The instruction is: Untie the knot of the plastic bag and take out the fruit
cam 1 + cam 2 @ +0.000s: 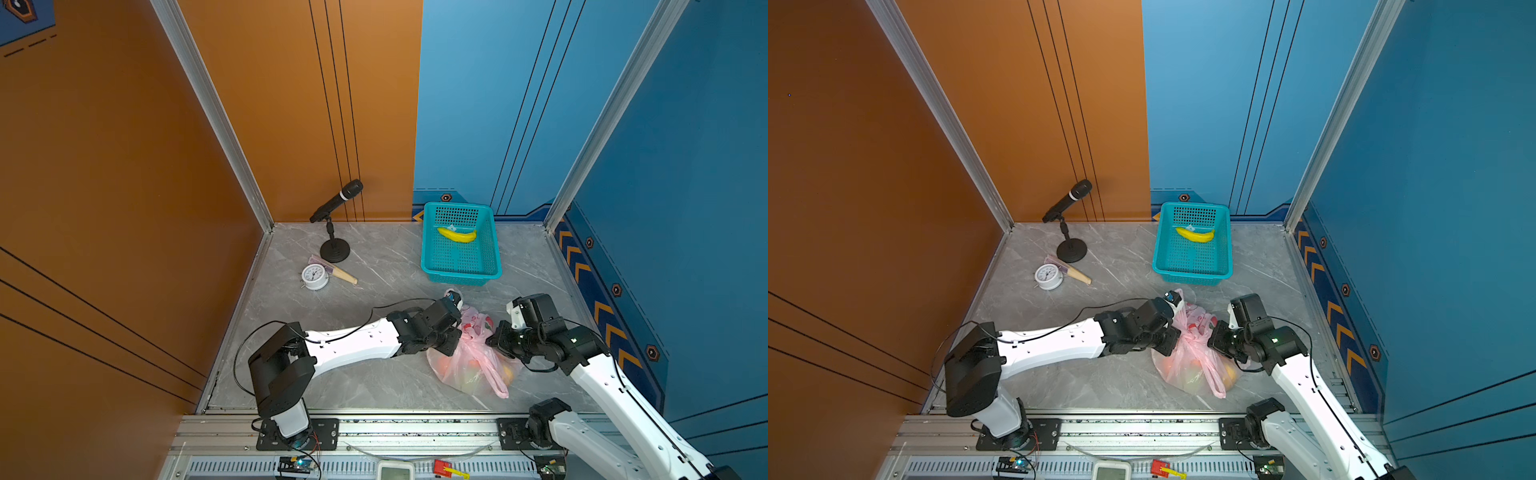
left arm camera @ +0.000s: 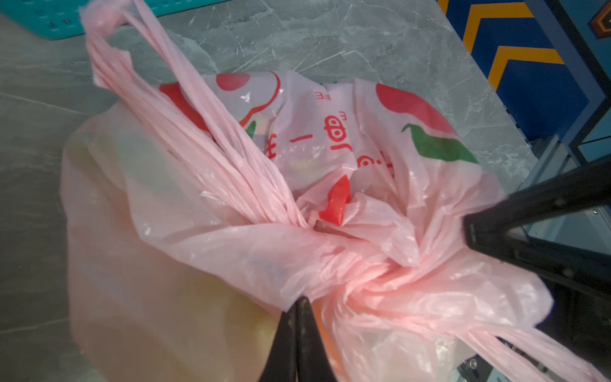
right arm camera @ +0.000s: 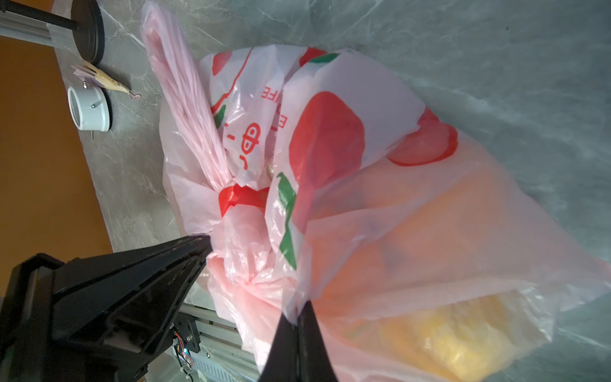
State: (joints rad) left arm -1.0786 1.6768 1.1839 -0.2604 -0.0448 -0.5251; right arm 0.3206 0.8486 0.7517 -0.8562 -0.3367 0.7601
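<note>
left hand (image 2: pixel 298 306): clamped on plastic bag (image 2: pixel 165 238) by knot (image 2: pixel 350 264) | right hand (image 3: pixel 301 312): clamped on plastic bag

Top views high overhead, facing down on whole table (image 1: pixel 386 257); wrist views close, sharing the plastic bag (image 2: pixel 165 248)

The plastic bag (image 1: pixel 465 370) is boxed in — the left pincer (image 2: pixel 299 302) and the right pincer (image 3: pixel 299 306) pinch it from each side. The teal basket (image 1: pixel 461 278) blocks the way just behind. The table (image 1: pixel 374 386) in front lies bare — room to pass there.
</note>
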